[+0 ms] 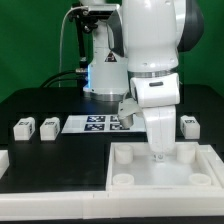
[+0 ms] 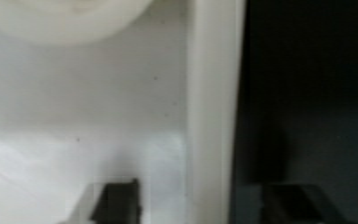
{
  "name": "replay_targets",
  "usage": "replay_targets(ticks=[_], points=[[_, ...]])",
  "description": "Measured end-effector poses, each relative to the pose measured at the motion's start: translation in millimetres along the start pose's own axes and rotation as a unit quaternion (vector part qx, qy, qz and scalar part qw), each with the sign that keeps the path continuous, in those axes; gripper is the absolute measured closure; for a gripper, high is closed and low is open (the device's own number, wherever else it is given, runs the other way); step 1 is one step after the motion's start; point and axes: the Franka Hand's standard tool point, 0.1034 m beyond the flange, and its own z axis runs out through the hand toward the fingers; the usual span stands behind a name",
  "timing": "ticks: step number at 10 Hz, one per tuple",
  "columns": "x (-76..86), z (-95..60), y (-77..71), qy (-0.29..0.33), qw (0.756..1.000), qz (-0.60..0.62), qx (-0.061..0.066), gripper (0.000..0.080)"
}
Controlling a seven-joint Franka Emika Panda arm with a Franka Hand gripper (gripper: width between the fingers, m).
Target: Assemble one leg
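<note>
End effector (image 1: pixel 160 154) released, fingers (image 2: pixel 117 200) straddling the white tabletop piece (image 1: pixel 150 182) rim, seemingly not gripping. Leg (image 1: pixel 22 127) and leg (image 1: pixel 47 126) near the surface (image 1: pixel 60 170) edge on the exterior view's left, 3rd leg (image 1: pixel 188 124) near the opposite edge.

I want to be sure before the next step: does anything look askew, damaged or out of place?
Nothing looks damaged or spilled. One oddity: the open gripper straddles the wall of the tray, not one of the legs, which lie apart from it.
</note>
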Motion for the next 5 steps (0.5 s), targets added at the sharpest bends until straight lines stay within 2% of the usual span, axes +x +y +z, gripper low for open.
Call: replay_targets(ticks=[1, 2, 5], points=[[-0.1, 0.0, 0.0, 0.000, 1.000, 0.000, 0.000, 0.0298], [-0.1, 0.0, 0.0, 0.000, 1.000, 0.000, 0.000, 0.0190], [-0.2, 0.0, 0.0, 0.000, 1.000, 0.000, 0.000, 0.0153]])
